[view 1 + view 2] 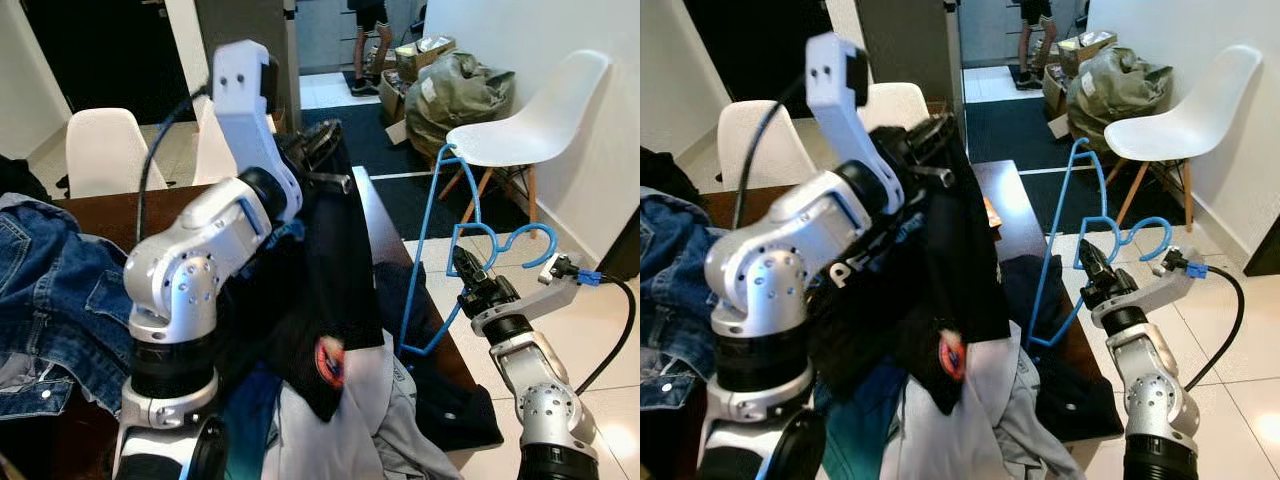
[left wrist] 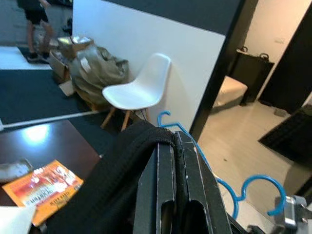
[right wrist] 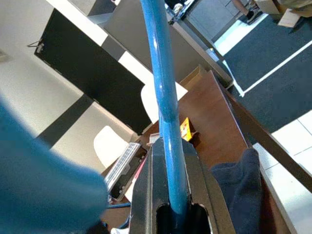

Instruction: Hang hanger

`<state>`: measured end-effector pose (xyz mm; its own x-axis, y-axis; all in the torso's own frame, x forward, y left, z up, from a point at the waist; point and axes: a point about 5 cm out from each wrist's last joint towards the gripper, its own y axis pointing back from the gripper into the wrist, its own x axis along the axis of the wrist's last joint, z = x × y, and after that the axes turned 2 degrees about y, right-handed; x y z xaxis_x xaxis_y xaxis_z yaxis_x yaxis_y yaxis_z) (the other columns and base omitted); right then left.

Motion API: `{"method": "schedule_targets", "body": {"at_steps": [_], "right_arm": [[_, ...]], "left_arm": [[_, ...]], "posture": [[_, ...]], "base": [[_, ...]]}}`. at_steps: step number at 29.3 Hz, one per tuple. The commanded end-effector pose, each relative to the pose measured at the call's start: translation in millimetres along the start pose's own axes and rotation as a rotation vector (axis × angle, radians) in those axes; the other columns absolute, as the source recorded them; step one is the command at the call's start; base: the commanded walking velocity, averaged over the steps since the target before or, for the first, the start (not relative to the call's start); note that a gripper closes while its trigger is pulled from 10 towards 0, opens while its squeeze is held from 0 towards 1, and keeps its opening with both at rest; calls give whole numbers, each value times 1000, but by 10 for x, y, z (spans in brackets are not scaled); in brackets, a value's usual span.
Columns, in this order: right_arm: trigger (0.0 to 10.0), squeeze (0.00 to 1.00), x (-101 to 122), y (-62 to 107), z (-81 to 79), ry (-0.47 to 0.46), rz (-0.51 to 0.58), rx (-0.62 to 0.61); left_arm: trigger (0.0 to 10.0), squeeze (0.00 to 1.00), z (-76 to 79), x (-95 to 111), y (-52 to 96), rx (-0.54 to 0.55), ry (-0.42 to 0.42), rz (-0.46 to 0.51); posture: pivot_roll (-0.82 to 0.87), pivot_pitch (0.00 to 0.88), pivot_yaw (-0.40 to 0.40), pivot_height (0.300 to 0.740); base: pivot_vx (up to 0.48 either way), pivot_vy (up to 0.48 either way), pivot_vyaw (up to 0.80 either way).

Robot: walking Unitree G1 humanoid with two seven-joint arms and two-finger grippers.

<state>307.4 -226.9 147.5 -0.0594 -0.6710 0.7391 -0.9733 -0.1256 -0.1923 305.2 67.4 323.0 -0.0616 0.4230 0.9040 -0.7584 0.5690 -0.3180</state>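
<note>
A blue wire hanger (image 1: 432, 240) stands upright beside the table's right edge, and my right gripper (image 1: 467, 268) is shut on its frame near the hook; the bar (image 3: 165, 107) runs straight out between the black fingers. My left gripper (image 1: 322, 148) is raised over the table and shut on the top of a black garment (image 1: 330, 270), which hangs down from it over the pile. In the left wrist view the black cloth (image 2: 122, 170) drapes over the closed fingers (image 2: 180, 190), with the hanger's hook (image 2: 165, 119) just beyond.
A dark wooden table (image 1: 378, 230) holds a heap of clothes: blue jeans (image 1: 50, 290), a grey garment (image 1: 350, 420), a navy one (image 1: 450, 400). White chairs (image 1: 530, 125) stand right and behind. An orange booklet (image 2: 44, 187) lies on the table. A person (image 1: 370, 40) stands far back.
</note>
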Motion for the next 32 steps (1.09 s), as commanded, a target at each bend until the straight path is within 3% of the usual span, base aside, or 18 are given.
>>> {"method": "schedule_targets", "body": {"at_steps": [1, 8, 12, 22, 28, 32], "right_arm": [[10000, 0, -42, -14, -2, -14, -8, 0], [10000, 0, -30, -14, 13, -29, 5, -3], [10000, 0, -17, -12, 31, -42, 17, -9], [10000, 0, -36, -16, 51, -38, 14, -24], [10000, 0, -39, -19, 57, -39, 16, -33], [10000, 0, -24, -20, 74, -46, 26, -45]], "left_arm": [[10000, 0, 29, -59, 8, -26, 13, -24], [10000, 0, 117, -59, 7, -99, 34, -30], [10000, 0, 190, -30, 19, -170, 102, -17], [10000, 0, 289, -101, 51, -230, 120, -38], [10000, 0, 335, -69, 46, -265, 131, -30], [10000, 0, 461, 43, 36, -363, 168, 13]], "posture": [[-72, 0, 56, 740], [-70, 0, 58, 740], [-71, 0, 60, 740], [-73, 0, 62, 740], [-76, 0, 65, 740], [-75, 0, 64, 740]], "base": [[-371, 0, 0], [-437, 0, 0], [-480, 0, 0], [-480, 0, 0], [-480, 0, 0], [-480, 0, 0]]}}
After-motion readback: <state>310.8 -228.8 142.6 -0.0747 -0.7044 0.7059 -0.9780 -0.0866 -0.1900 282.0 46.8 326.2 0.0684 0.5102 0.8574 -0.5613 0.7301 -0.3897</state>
